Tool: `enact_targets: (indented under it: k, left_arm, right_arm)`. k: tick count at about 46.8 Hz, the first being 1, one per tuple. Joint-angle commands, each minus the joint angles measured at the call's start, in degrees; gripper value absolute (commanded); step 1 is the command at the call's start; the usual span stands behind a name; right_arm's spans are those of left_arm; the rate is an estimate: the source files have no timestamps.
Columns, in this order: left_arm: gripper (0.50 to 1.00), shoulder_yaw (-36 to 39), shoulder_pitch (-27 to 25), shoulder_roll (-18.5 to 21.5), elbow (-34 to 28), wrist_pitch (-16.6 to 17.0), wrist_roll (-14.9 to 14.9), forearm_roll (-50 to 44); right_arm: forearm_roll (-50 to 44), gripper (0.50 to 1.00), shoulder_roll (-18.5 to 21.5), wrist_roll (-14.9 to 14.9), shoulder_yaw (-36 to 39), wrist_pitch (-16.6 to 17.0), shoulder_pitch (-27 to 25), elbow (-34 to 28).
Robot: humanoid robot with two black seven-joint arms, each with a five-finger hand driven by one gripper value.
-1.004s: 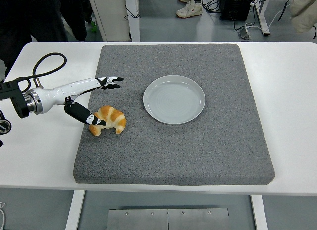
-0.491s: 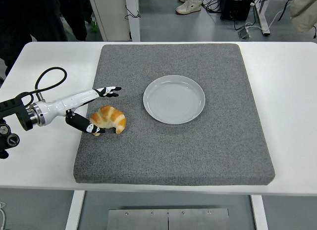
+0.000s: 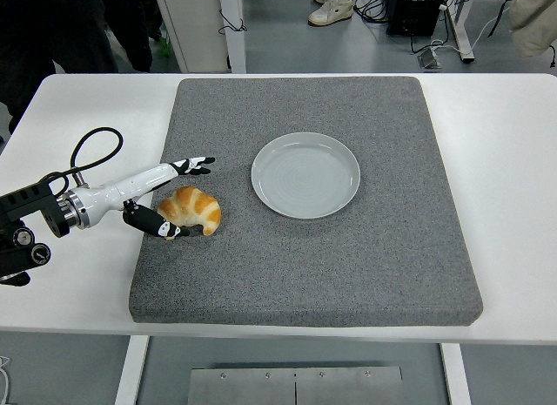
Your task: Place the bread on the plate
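Note:
A golden croissant [image 3: 192,210] lies on the grey mat [image 3: 348,257], left of the empty pale plate [image 3: 305,174]. My left hand [image 3: 183,196] reaches in from the left with fingers spread around the croissant's left side. The thumb lies at its near-left end and the fingers [image 3: 193,165] point past its far side, apart from it. The hand holds nothing. My right arm is out of view.
The mat covers most of the white table [image 3: 505,161]. A black cable [image 3: 91,148] loops off my left forearm above the table's left part. People's legs and shoes show at the top.
My left arm has dropped lower. The thumb has slid from on top of the croissant's left end to beside it. The croissant has barely moved.

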Motion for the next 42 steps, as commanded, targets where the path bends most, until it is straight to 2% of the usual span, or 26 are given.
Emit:
enact_targets:
  k: [1,27,30,35,42]
  left_arm:
    - [0.908,-0.42,0.46,-0.45,0.07,0.27,-0.44,0.0]
    - [0.875,-2.45,3.1,-2.65,3.05,0.36,-0.53,-0.44]
    - [0.839,-2.45,3.19,-2.74,3.14,0.36,-0.53,-0.35]
    - [0.724,-2.36,3.19,-2.74,3.14,0.36,-0.36,0.09]
    - [0.589,-2.36,3.01,-2.74,3.14,0.36,-0.18,0.09]
  right_arm:
    - [0.0,1.0,0.0,0.0,0.0,0.05,0.0,-0.08]
    - [0.0,1.0,0.0,-0.09,0.0,-0.03,-0.09,-0.43]
    - [0.0,1.0,0.0,0.0,0.0,-0.03,-0.09,-0.43]
    - [0.0,1.0,0.0,-0.09,0.0,-0.03,-0.09,-0.52]
    - [0.0,1.0,0.0,0.0,0.0,-0.03,-0.09,-0.52]
